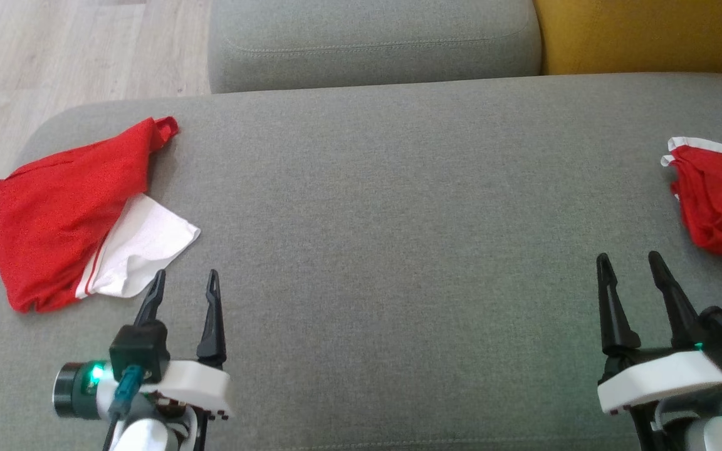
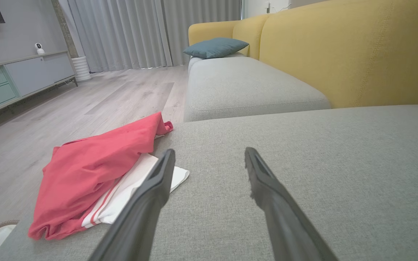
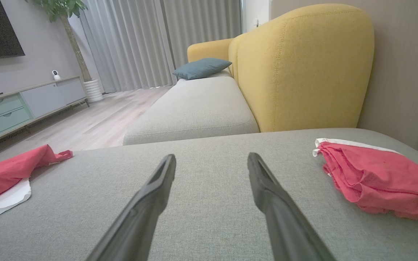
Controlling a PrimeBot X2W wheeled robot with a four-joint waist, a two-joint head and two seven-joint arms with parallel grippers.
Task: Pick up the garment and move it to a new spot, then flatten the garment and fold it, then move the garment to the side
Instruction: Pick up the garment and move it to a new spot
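If the left tool closes on the white layer alone: the red-and-white garment may trail, bunch, or slide off the near edge of the grey sofa seat.
If the wrong cloth is chosen: a second red garment lies at the far right; which one the task means cannot be told.
Left tool: released, holding nothing; the red-and-white garment lies ahead and to its left, white corner just beside it.
Right tool: released, empty; the second red garment is near, ahead and to its right.
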